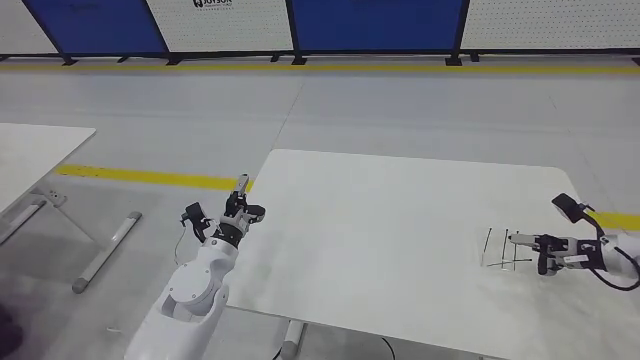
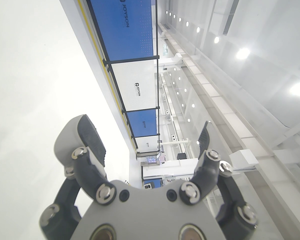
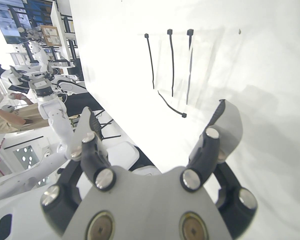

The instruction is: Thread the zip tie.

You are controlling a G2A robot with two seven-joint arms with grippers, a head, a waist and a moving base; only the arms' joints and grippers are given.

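- You have four zip ties lying flat on the white table, at about 3 o'clock from its middle in the top view and nearer its right edge than its centre.
- Three parallel ties lie side by side, apart from one another, heads pointing away from the right gripper.
- A fourth tie lies slantwise between their tail ends and that gripper, touching none of them.
- Your right gripper sits at 3 o'clock of the ties, just beside them, well above the table, claw spread wide with nothing in it.
- From the ties toward 9 o'clock you have a broad stretch of bare tabletop.
- Your left gripper is at the table's left edge, about 9 o'clock, well apart from the ties, claw likewise spread and holding nothing.
- Beyond that edge is open floor, then a second table at 9 o'clock.
- Partition panels stand at 12 o'clock, well back from the far edge.
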